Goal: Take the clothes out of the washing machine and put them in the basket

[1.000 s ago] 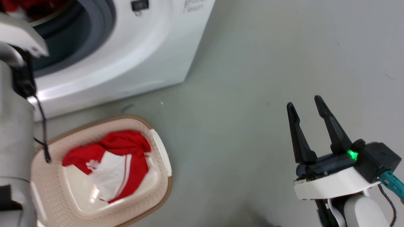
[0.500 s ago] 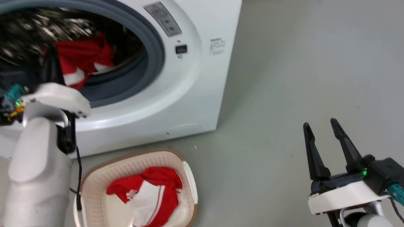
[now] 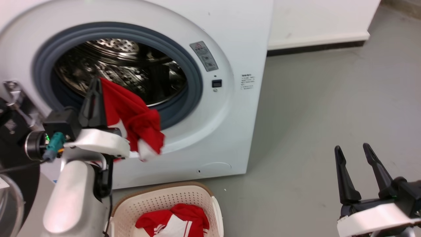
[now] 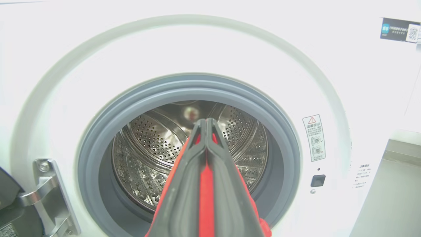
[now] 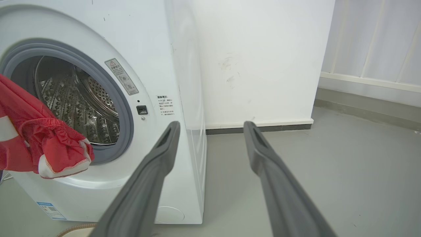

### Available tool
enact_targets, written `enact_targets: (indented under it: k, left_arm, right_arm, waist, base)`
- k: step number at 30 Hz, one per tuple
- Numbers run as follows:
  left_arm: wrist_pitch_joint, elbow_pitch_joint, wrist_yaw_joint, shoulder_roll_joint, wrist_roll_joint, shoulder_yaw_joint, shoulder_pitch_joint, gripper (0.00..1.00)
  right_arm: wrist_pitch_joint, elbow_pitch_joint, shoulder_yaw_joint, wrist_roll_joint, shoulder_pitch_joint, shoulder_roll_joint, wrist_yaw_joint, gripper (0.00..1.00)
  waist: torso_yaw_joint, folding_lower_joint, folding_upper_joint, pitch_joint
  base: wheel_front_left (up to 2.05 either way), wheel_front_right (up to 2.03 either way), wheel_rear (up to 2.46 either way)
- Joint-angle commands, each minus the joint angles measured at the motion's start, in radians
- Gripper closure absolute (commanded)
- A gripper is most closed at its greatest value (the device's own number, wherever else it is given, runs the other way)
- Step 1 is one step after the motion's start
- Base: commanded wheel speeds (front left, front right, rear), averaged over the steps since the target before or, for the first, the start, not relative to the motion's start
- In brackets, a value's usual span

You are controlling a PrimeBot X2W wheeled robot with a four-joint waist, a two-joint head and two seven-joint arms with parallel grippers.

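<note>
The white washing machine (image 3: 230, 49) stands with its porthole open, and its steel drum (image 3: 125, 65) looks bare inside. My left gripper (image 3: 97, 82) is in front of the grey porthole rim, shut on a red garment (image 3: 138, 118) with white trim that hangs down to its right. In the left wrist view my left gripper (image 4: 205, 121) has red cloth (image 4: 206, 197) pinched between its fingers. On the floor below sits the cream basket (image 3: 164, 200), with red and white clothes (image 3: 177, 220) in it. At the lower right my right gripper (image 3: 352, 148) stands open and holds nothing.
The washer's dark door (image 3: 11, 171) hangs open at the left on a metal hinge (image 3: 13, 89). Grey floor (image 3: 312, 115) stretches to the right of the machine. A white wall with a dark skirting (image 3: 315, 42) runs behind it.
The head camera has tilted up. My left gripper has drawn back out of the drum with the red garment in it. The right gripper keeps its open pose.
</note>
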Motion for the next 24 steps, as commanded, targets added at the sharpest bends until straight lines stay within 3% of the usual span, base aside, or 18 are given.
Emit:
enact_targets:
  k: [1,13,18,24]
  left_arm:
    - [-0.002,-0.035,0.0,-0.007,0.009,-0.011,0.026,1.0]
    - [0.109,-0.333,0.036,-0.045,0.012,-0.092,0.249,1.0]
    - [0.105,-0.327,0.05,-0.07,-0.002,-0.105,0.324,1.0]
    - [0.064,-0.219,0.058,-0.108,-0.029,-0.115,0.356,1.0]
  right_arm:
    - [0.006,-0.008,-0.006,-0.002,0.021,0.001,-0.001,0.0]
    - [0.027,-0.053,-0.013,-0.001,0.05,0.001,-0.001,0.0]
    - [0.026,-0.066,-0.004,-0.007,0.015,0.001,-0.001,0.0]
    - [0.023,-0.069,0.014,-0.013,-0.032,0.001,-0.001,0.0]
  waist:
    - [0.029,0.0004,0.0,-0.033]
    - [0.084,0.0004,0.0,-0.016]
    - [0.089,0.0004,0.0,0.053]
    - [0.087,0.0004,0.0,0.163]
  base:
    - [0.0,0.0,0.0]
    - [0.0,0.0,0.0]
    - [0.0,0.0,0.0]
    - [0.0,0.0,0.0]
